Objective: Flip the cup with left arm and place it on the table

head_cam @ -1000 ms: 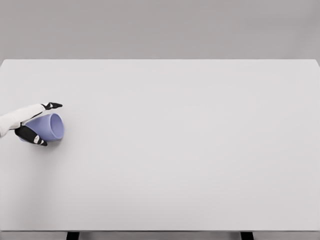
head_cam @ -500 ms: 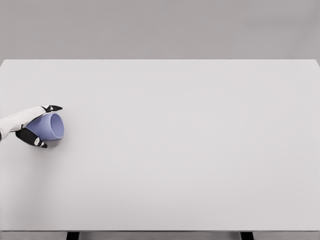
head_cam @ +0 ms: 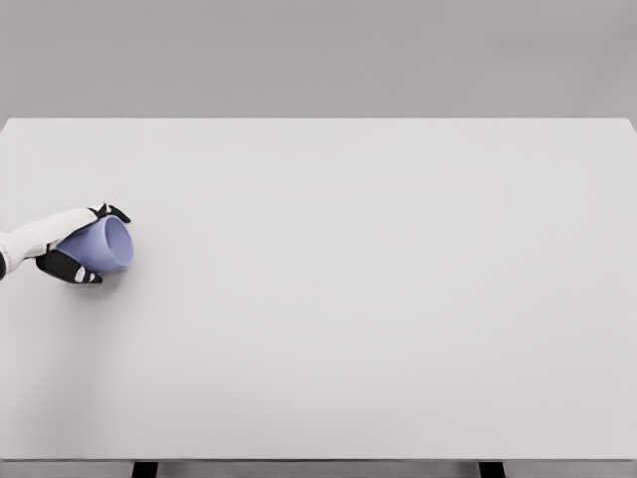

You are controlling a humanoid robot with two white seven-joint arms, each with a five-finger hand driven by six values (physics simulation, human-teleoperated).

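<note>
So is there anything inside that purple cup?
The cup lies tilted in the left hand, its mouth facing right. The visible inner wall looks empty; the bottom is out of sight. Under it is the white table.

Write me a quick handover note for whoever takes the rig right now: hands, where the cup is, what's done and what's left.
Left robot hand: shut on the cup, at the table's far left. Right arm: not in view.
Cup: light purple, held on its side, opening facing right and slightly up, low over the white table; whether it touches the surface cannot be told.
Done: cup grasped, partly turned.
Left: finish the flip until the cup is upright, set it on the table, release.
</note>
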